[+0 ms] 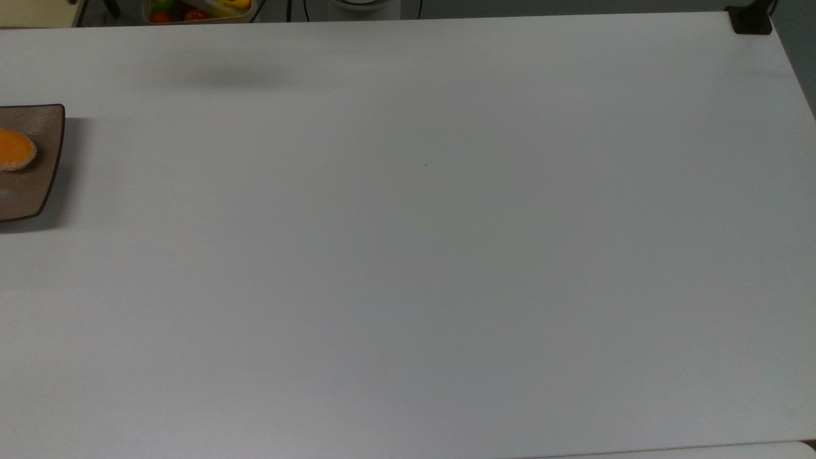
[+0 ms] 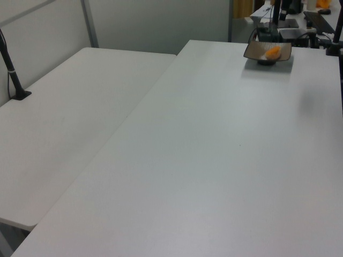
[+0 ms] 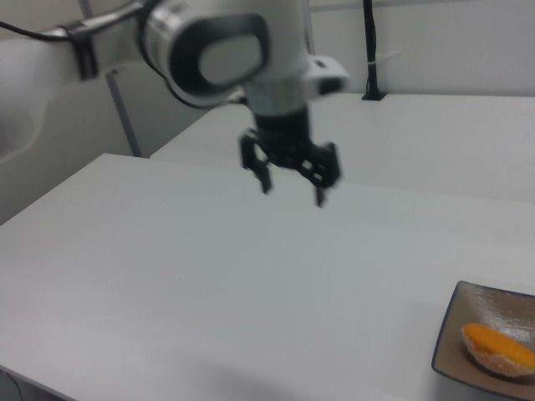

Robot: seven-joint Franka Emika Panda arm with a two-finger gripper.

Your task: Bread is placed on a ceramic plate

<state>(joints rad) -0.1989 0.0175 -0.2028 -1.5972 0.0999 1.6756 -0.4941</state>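
One bread point(image 3: 499, 347) lies on the ceramic plate point(image 3: 468, 317); the right view shows the hand point(image 3: 292, 185) aloft, fingers apart.

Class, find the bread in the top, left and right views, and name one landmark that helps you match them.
Top view: bread at the left edge, cut off.
Left view: bread at the upper right.
Right view: bread at the lower right.
Shared landmark: the plate under it.
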